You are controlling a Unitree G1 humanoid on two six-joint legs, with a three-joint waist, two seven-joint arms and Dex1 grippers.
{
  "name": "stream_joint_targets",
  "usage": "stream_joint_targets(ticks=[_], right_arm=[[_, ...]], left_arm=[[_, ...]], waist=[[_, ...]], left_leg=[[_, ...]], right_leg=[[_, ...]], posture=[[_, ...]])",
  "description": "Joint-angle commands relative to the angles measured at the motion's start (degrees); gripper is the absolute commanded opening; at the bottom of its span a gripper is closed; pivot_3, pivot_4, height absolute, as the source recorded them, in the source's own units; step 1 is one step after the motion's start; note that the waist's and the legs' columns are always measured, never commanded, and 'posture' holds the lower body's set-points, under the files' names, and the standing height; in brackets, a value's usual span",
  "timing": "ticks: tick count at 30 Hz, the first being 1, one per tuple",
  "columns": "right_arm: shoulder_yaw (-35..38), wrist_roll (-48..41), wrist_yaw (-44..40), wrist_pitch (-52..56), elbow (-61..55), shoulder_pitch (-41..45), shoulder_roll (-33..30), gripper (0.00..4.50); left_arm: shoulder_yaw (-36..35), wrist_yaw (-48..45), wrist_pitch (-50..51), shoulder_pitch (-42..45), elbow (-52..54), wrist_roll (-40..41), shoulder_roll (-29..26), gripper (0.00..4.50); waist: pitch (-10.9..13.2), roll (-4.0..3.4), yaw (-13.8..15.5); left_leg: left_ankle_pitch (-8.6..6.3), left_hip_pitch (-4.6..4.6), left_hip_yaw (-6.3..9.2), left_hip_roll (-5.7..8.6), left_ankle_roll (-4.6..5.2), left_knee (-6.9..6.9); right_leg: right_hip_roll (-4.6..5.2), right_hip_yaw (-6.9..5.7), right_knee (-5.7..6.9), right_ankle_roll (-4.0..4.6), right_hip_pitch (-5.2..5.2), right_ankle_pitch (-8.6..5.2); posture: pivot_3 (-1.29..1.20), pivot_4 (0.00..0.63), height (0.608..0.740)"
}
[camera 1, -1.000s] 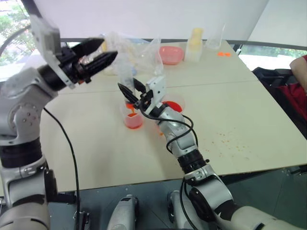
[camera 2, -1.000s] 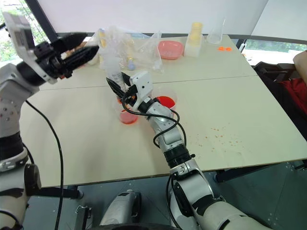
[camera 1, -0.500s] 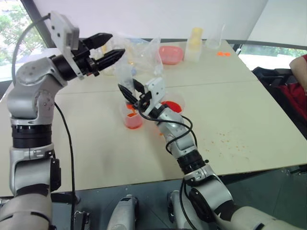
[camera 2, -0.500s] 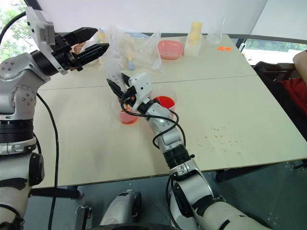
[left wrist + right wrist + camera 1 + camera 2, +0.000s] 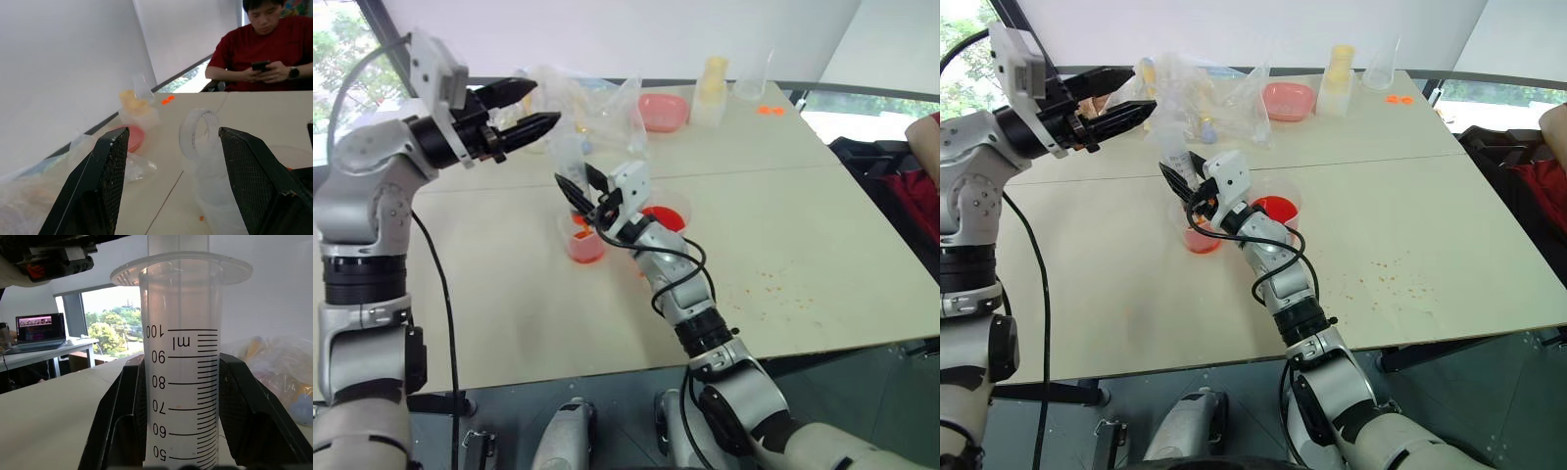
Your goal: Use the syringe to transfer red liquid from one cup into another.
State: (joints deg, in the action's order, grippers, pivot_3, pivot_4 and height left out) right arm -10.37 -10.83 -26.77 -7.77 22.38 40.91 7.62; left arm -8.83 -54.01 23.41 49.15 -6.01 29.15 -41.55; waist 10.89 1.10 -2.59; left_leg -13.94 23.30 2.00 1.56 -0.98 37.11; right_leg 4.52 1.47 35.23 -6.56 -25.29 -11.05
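Clear plastic fills our right hand (image 5: 576, 185): it is clenched on the syringe (image 5: 178, 382), holding it upright over the small cup (image 5: 584, 245), which holds red liquid (image 5: 585, 249). Our left hand (image 5: 530, 110) hangs released above the counter (image 5: 803, 235), fingers spread wide, touching nothing, just beyond the syringe's top. We count one syringe and two cups with red liquid: the small one and the spouted beaker (image 5: 668, 212) beside it, partly behind our right arm
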Motion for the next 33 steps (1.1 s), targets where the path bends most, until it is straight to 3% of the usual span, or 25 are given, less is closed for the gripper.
stream_joint_targets(ticks=[1, 10, 13, 18, 19, 33], right_arm=[[0.0, -0.6, -0.2, -1.2, -2.3, 0.5, 2.3, 1.39], [-1.5, 0.0, -0.7, -1.6, -2.7, -0.2, 2.5, 1.39], [-1.7, 0.2, -0.6, -1.7, -2.8, -0.3, 2.6, 1.39], [-1.7, 0.3, -0.3, -1.8, -2.6, -0.1, 2.8, 1.39], [-1.7, 0.4, -0.2, -1.8, -2.6, -0.1, 2.9, 1.39], [-1.3, -0.6, 1.3, 0.6, -9.3, 0.3, 2.8, 1.39]], left_arm=[[-2.2, 0.1, 0.3, 0.0, 2.0, 0.7, -1.2, 3.01], [0.8, 2.9, -4.1, 1.7, -1.4, -5.5, 0.6, 3.01], [1.6, 3.0, -5.2, 2.4, -1.9, -6.4, 1.5, 2.22], [1.8, 2.3, -5.1, 4.5, -1.3, -5.2, 2.8, 0.23], [1.8, 2.2, -4.8, 4.7, -1.2, -4.8, 3.0, 0.05], [2.4, -0.2, 4.6, -0.3, 7.3, -0.1, 4.9, 0.05]], waist=[[0.0, 0.0, 0.0], [0.0, 0.0, 0.1], [0.0, 0.0, 0.1], [0.0, 0.0, 0.0], [0.0, 0.0, 0.0], [0.0, 0.0, 0.0]], left_leg=[[0.0, 0.0, 0.0, 0.0, 0.0, 0.0], [0.0, 0.0, 0.0, 0.01, 0.0, 0.0], [0.0, 0.0, 0.0, 0.02, 0.0, 0.01], [0.0, 0.0, 0.0, 0.01, 0.0, 0.0], [0.0, 0.0, 0.0, 0.01, 0.0, 0.0], [0.0, 0.0, 0.01, -0.01, 0.0, 0.0]], right_leg=[[0.0, 0.0, 0.0, 0.0, 0.0, 0.0], [0.0, 0.0, 0.0, 0.0, 0.0, 0.0], [0.0, 0.0, 0.0, 0.0, 0.02, 0.0], [0.0, 0.0, 0.0, 0.0, 0.0, 0.0], [0.0, 0.0, 0.01, 0.0, 0.0, 0.0], [-0.02, 0.0, 0.02, 0.0, 0.0, 0.0]], posture=[[0.0, 0.15, 0.74], [0.0, 0.15, 0.74], [0.0, 0.15, 0.74], [0.0, 0.15, 0.74], [0.0, 0.15, 0.74], [0.0, 0.15, 0.74]])
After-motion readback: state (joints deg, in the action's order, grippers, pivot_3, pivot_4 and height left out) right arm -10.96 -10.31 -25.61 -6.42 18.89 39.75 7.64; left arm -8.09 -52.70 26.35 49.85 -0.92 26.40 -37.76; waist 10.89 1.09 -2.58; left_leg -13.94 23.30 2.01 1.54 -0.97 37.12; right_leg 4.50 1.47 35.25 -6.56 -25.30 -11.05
